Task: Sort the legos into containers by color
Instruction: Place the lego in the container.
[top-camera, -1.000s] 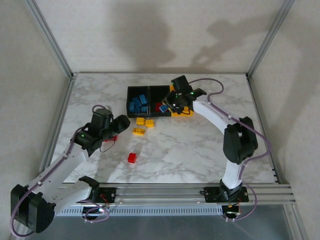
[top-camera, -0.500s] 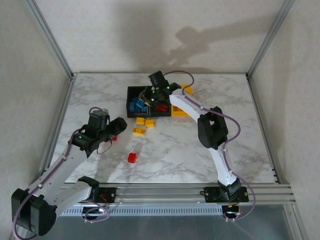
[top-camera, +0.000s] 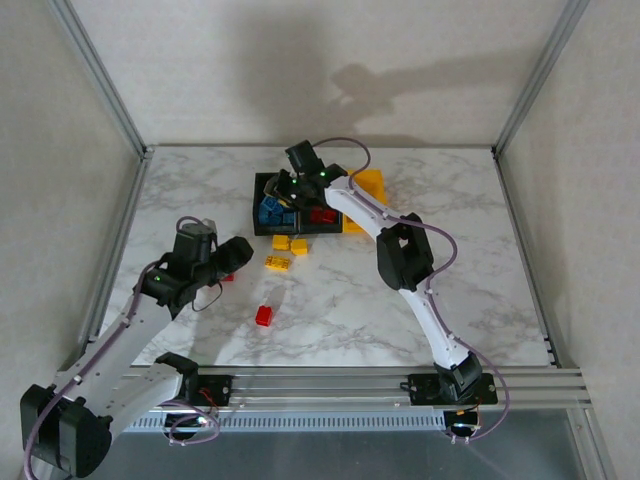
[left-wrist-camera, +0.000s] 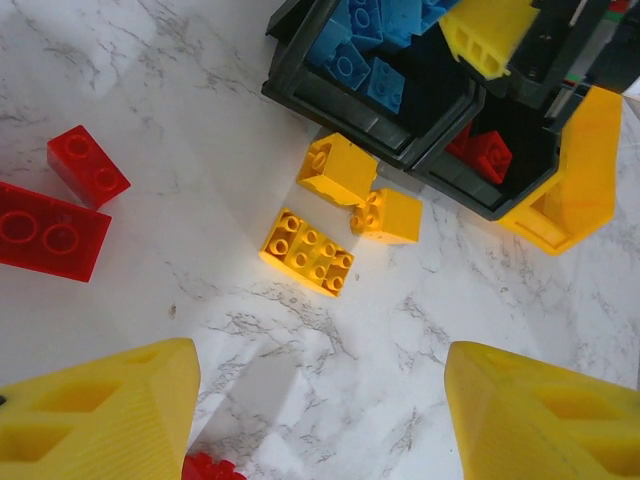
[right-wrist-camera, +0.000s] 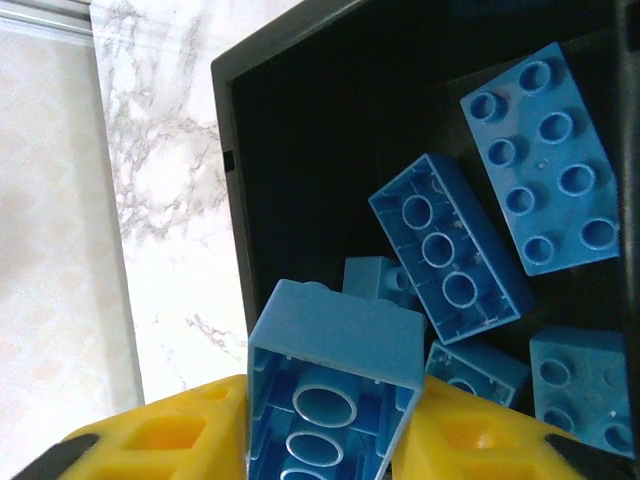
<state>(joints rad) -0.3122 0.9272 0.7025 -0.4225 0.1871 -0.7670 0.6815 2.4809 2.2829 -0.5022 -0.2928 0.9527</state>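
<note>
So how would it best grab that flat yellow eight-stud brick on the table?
Probably straight down from above, pinching the yellow brick across its two long smooth sides: it lies flat, studs up, and that is its narrow span. The open left end effector hangs nearby. A smaller brick sits close to one long side, so room there looks tight.

Right arm (top-camera: 400, 255) lies diagonally across the bench (top-camera: 500, 300), barring passage over the middle black bin (left-wrist-camera: 455, 188) and, seemingly, the yellow bin's (top-camera: 370, 185) near corner. Right hand (right-wrist-camera: 330, 440), clamped on a blue brick (right-wrist-camera: 335, 345), occupies the left black bin's (right-wrist-camera: 300, 130) mouth. Three yellow bricks (left-wrist-camera: 307, 252) crowd the bins' near wall. Red bricks (left-wrist-camera: 50, 230) sit just beside the left hand (top-camera: 240, 254). The bench's far right side offers open passage.
</note>
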